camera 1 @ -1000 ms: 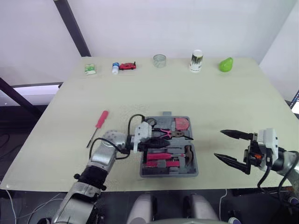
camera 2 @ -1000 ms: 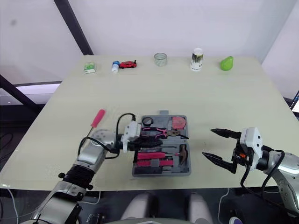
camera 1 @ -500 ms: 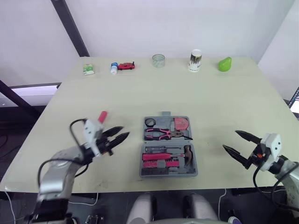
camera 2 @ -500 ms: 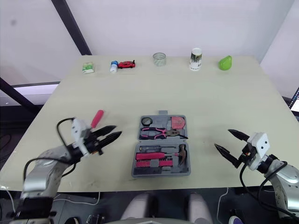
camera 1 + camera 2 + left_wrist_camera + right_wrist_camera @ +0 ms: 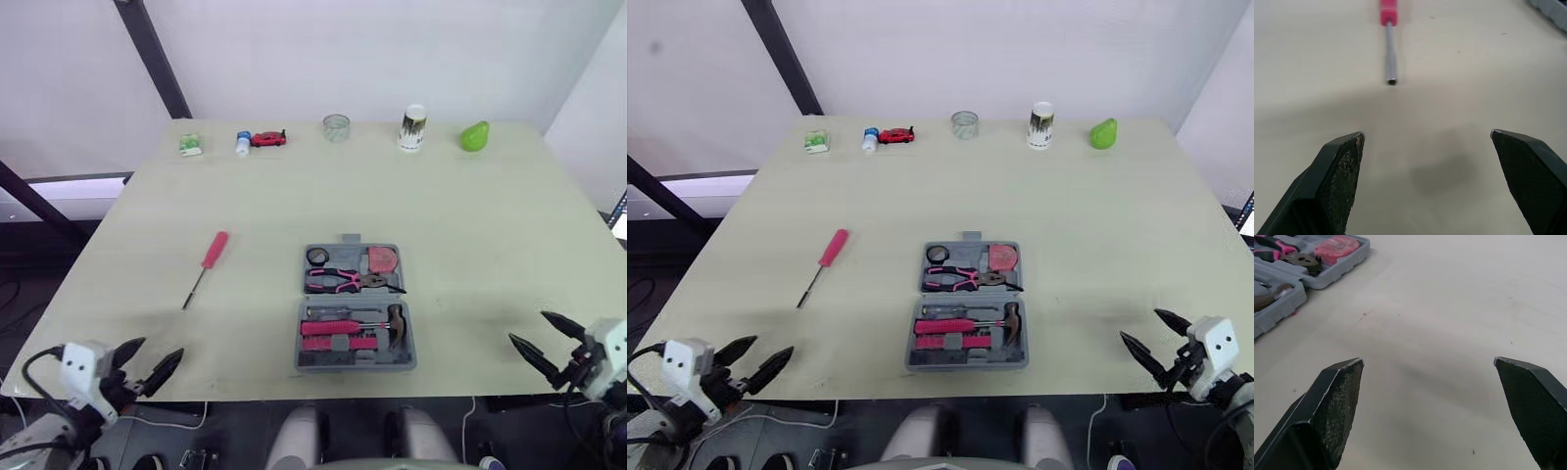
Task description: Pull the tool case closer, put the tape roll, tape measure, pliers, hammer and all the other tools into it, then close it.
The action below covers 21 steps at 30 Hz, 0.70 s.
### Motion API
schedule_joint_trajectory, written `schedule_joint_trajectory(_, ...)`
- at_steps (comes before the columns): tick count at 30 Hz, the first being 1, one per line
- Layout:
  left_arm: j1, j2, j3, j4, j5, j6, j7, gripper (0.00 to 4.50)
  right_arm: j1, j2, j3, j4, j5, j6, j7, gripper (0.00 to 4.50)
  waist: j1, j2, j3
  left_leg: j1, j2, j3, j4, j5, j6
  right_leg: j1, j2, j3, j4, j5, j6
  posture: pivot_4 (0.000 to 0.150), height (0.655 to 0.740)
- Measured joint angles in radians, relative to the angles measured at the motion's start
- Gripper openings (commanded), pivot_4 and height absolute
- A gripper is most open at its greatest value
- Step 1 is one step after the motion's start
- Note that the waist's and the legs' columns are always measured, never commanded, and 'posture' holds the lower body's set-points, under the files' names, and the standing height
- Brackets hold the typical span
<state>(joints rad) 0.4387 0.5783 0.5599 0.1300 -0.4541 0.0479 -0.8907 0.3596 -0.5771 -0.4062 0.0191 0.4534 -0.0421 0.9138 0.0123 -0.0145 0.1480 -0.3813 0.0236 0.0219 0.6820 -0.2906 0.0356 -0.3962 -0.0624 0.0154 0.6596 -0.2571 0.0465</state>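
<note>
Tool case point(image 5: 355, 365) matt grey plastic; screwdriver point(image 5: 204, 271) red plastic handle, bare metal shaft; table point(image 5: 470, 225) smooth, matt.

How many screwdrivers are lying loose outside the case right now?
1: the red-handled screwdriver lies on the table left of the open case, apart from it. Others may sit inside the case; I cannot tell.

Grey tool case point(image 5: 353, 365): lying open and flat, low in the middle of the frame. Holding black tape roll point(image 5: 316, 257), pink-handled pliers point(image 5: 343, 283) and red tape measure point(image 5: 381, 259) in the upper half, hammer point(image 5: 395, 323) in the lower half. Red-handled screwdriver point(image 5: 207, 264): lying outside, left of the case, well apart, tip pointing lower left.
</note>
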Motion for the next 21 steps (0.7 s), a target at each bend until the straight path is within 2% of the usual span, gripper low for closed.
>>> schedule_joint_trajectory(4, 0.053, -0.022, 0.011, 0.000, -0.001, -0.011, 0.000, 4.39, 0.045, -0.001, -0.033, -0.055, 0.025, 0.043, -0.014, 4.50, -0.001, -0.001, 0.000, 0.000, 0.000, 0.000, -0.001, 0.000, 0.001, 0.000, -0.001, 0.000, -0.002, 0.000, 0.000, 0.150, 0.7400)
schedule_joint_trajectory(11, 0.016, -0.023, 0.010, -0.009, -0.004, -0.003, 0.014, 4.39, 0.013, -0.001, -0.021, -0.111, 0.029, 0.095, -0.041, 4.50, 0.001, -0.001, 0.000, 0.000, 0.000, -0.001, -0.001, 0.000, 0.000, 0.000, -0.002, 0.000, -0.002, 0.000, 0.000, 0.150, 0.7400)
schedule_joint_trajectory(21, -0.183, 0.013, -0.049, -0.049, 0.023, 0.113, 0.139, 4.39, -0.067, -0.050, 0.049, -0.377, 0.168, 0.281, -0.019, 4.50, 0.000, -0.001, 0.000, -0.001, 0.000, -0.002, -0.001, 0.000, 0.001, 0.000, -0.002, -0.001, -0.002, 0.000, 0.000, 0.150, 0.7400)
